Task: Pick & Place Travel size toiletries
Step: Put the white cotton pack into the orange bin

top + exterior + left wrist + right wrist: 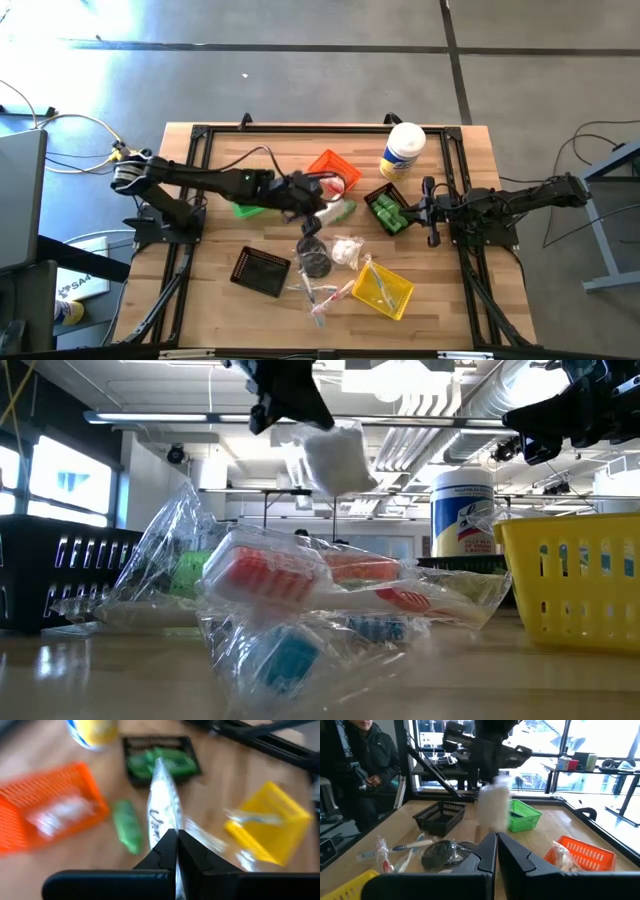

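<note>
Left gripper (176,836), jaws clamped on a white packet (163,807), hangs mid-table near the orange bin (335,170); release should come only once centred over it

Right gripper (428,212), jaws closed and empty, waits by the right edge

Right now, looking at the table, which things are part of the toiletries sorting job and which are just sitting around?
Part of the job:
- white packet held up by the shut left gripper
- green tube on the table
- wrapped toothbrushes
- orange bin, yellow bin, green bin, black bin

Just lying about:
- white canister
- right gripper, shut and idle
</note>
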Tool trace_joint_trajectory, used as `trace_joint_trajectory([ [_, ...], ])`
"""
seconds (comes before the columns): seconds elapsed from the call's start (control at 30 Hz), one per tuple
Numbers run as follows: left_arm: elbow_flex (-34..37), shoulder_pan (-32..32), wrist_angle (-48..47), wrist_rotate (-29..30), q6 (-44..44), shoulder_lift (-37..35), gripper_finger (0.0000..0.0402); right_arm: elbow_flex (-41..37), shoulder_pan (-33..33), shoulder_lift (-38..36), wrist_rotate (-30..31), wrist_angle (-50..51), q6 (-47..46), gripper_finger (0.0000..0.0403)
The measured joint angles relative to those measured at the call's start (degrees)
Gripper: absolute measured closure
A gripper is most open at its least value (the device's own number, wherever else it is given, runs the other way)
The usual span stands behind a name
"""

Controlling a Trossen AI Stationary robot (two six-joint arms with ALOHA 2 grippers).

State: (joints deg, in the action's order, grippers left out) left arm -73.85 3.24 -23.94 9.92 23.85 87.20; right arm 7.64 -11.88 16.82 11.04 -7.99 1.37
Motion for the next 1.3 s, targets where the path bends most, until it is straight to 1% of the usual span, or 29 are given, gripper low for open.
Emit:
trace_joint_trajectory([
  [0.1, 0.0, -2.5, 0.0, 3.3, -5.0, 0.0, 0.0401, 0.0, 0.0, 0.0, 1.0, 0.0, 0.0, 0.0394],
  [0.27, 0.0, -7.0, 0.9, 3.5, -13.6, 0.0, 0.0401, 0.0, 0.0, 0.0, 1.0, 0.0, 0.0, 0.0394],
  [0.4, 0.0, -10.6, 1.0, -0.9, -22.2, 0.0, 0.0401, 0.0, 0.0, 0.0, 1.0, 0.0, -0.3, 0.0394],
  [0.53, 0.0, -13.9, 1.0, -7.1, -34.8, 0.0, 0.0401, 0.0, 0.0, 0.0, 0.9, 0.0, -1.6, 0.0394],
  [0.63, 0.0, -16.0, 1.0, -8.6, -40.5, 0.1, 0.0401, 0.0, 0.0, 0.0, 1.0, 0.0, -1.6, 0.0394],
  [0.77, 0.0, -18.6, 2.0, -9.5, -43.1, 0.7, 0.0401, 0.0, 0.0, 0.0, 1.0, -0.6, -1.0, 0.0394],
  [0.93, 0.0, -20.3, 6.1, -10.9, -44.9, 3.9, 0.0401, 0.0, 0.0, 0.0, 1.0, -3.4, 0.0, 0.0394],
  [1.03, 0.0, -21.3, 6.5, -11.0, -45.7, 6.5, 0.0401, 0.0, 0.0, 0.0, 0.9, -3.9, 0.4, 0.0394],
  [1.17, 0.1, -21.8, 5.5, -10.4, -45.7, 9.9, 0.0401, 0.0, 0.0, 0.0, 0.9, -3.9, 1.1, 0.0394],
  [1.3, 0.0, -21.7, 6.7, -8.8, -46.2, 12.5, 0.0401, 0.0, 0.0, 0.0, 0.8, -4.1, 1.9, 0.0394],
])
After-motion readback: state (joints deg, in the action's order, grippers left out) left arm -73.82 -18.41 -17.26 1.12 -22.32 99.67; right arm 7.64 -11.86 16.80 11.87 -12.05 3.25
